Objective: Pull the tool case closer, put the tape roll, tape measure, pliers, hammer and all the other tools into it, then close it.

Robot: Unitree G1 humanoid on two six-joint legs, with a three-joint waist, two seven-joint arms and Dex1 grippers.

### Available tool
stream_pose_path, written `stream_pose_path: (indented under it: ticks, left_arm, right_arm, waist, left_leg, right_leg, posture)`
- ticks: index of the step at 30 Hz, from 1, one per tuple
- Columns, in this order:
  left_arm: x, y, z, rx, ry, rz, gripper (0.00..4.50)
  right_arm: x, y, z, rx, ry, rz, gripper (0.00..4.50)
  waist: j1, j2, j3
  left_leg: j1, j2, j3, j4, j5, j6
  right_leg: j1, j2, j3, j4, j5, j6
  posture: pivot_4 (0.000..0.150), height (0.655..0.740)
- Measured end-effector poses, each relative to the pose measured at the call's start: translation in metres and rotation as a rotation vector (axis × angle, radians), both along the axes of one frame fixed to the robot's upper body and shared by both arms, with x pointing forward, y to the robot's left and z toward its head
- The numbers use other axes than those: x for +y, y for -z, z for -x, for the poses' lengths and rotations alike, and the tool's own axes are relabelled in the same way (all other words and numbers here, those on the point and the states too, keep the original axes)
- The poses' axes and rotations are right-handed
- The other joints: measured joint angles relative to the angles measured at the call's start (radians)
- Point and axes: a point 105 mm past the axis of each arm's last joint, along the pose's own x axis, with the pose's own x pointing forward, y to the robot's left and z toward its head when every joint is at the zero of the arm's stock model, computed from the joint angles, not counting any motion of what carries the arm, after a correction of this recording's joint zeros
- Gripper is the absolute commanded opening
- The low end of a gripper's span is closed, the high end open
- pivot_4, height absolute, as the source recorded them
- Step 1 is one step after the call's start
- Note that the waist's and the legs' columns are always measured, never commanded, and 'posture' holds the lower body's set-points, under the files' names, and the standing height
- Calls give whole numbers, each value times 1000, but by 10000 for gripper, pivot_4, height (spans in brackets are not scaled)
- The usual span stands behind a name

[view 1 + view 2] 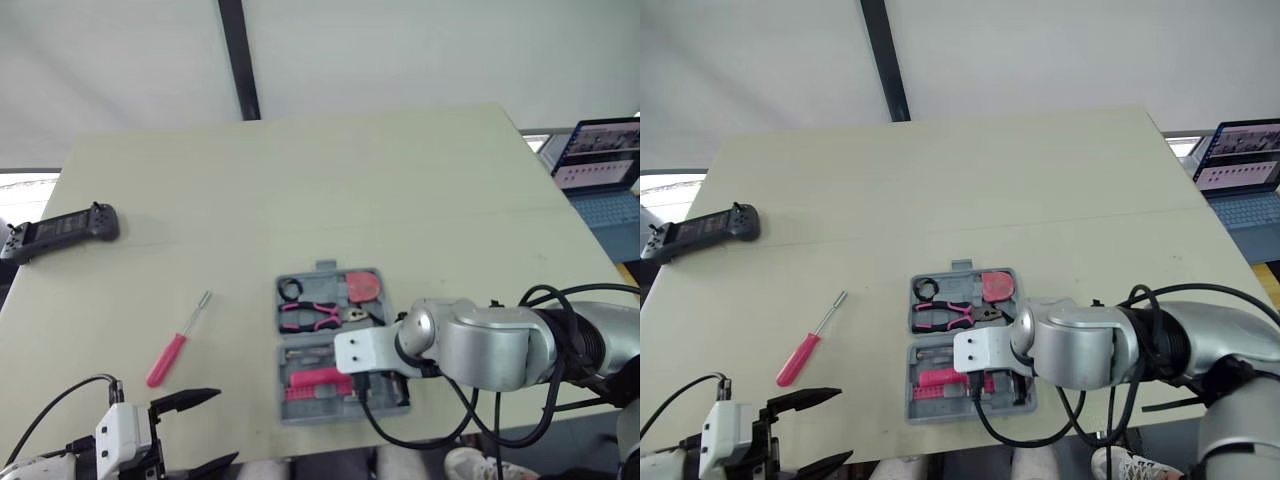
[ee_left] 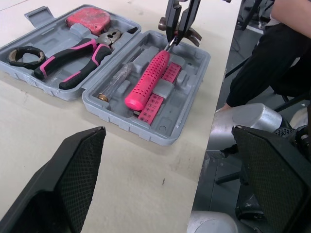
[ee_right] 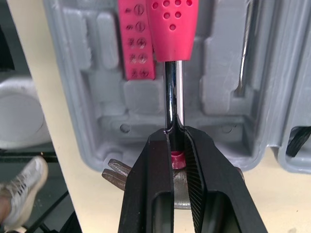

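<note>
hammer (image 2: pixel 146 80): long axis along tool case (image 2: pixel 150 133) near half, head past its right rim, handle pointing left
right hand (image 3: pixel 177 138): clenched on hammer shaft (beside head)
left hand (image 1: pixel 222 425): released, empty

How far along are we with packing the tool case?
Done: the tape roll, pliers and tape measure lie in the open tool case. In hand: the right gripper has its jaws clamped on the hammer shaft, pink handle resting in the case. Left: the red screwdriver lies on the table near the open left gripper; then close the case.
</note>
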Motion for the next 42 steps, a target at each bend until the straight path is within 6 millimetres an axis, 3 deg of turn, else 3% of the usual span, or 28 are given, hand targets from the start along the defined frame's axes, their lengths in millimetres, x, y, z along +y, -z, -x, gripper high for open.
stream_pose_path:
  ticks: [3,13,21,26,30,33,39,42]
  left_arm:
    - [3,-2,-1,-10,-11,-10,45000]
    - [1,-4,-5,-16,-21,-11,45000]
    - [-1,-6,-7,-19,-20,-9,45000]
    - [-1,-7,-8,-24,-18,-8,45000]
    - [-2,-9,-12,-43,-11,-5,45000]
    - [-4,-9,-15,-52,-2,8,45000]
    - [-10,-7,-18,-49,46,41,45000]
    - [-13,-8,-20,-65,86,44,45000]
  right_arm:
    - [10,4,-7,-5,2,-17,310]
    - [13,6,-12,-17,6,-19,310]
    - [12,5,-13,-27,0,-10,37063]
    - [4,-8,-12,-17,24,-23,37063]
    - [5,-46,-16,22,97,-230,37063]
    - [6,-50,-11,90,96,-433,28849]
    - [21,-32,7,226,61,-887,350]
    - [19,-30,-3,175,58,-940,350]
  waist:
    - [-5,0,0]
    - [-6,-1,-1]
    - [-10,-1,-1]
    - [-9,-1,-1]
    - [-6,-2,-2]
    - [4,-9,-6]
    - [6,-10,-7]
    - [5,-10,-7]
  left_leg:
    - [0,0,1,-1,0,0]
    - [0,0,1,0,0,0]
    - [0,0,1,-1,0,0]
    - [-1,0,1,0,0,0]
    - [-1,1,3,-1,0,0]
    - [-1,1,4,-1,0,0]
    - [2,2,9,1,0,1]
    - [3,2,8,1,0,1]
  right_leg:
    - [-2,0,0,2,0,0]
    - [-2,0,-1,2,1,-2]
    - [-3,0,-2,3,1,-2]
    - [-4,0,-2,3,1,-2]
    - [-4,0,-2,2,1,-2]
    - [-4,0,-4,2,1,-2]
    - [0,-1,-5,1,2,-2]
    - [0,0,-5,2,2,-2]
  posture:
    - [1500,7400]
    - [1500,7400]
    - [1500,7400]
    - [1500,7400]
    - [1500,7400]
    - [1500,7400]
    - [1500,7400]
    - [1500,7400]
